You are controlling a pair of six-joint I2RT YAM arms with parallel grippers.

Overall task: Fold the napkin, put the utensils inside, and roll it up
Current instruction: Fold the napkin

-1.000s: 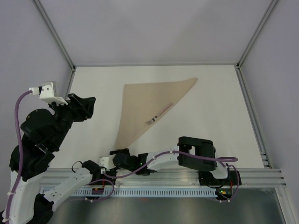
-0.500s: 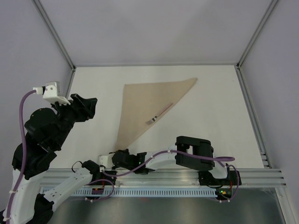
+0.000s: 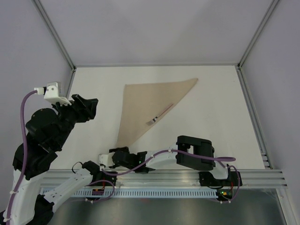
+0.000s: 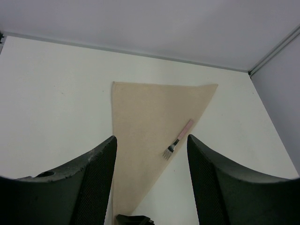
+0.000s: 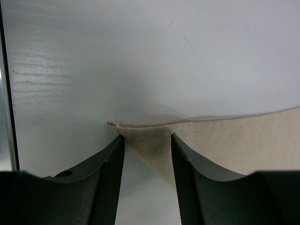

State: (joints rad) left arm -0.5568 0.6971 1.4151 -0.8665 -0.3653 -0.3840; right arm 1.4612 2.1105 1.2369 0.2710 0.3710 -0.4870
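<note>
Light bright and diffuse in all three views; white table [image 5: 140,56] near washed out; shadows faint, soft-edged; right wrist view: grey shadow patch just ahead of right gripper [image 5: 146,138], streaky sheen to its left; gripper body dark, underexposed, edges slightly blurred; napkin [image 5: 225,140] weave beside it sharp.

No writing, label, brand, number or sign can be read in any view. The beige folded cloth napkin [image 3: 145,105] and the white surface [image 3: 220,122] are plain.
</note>
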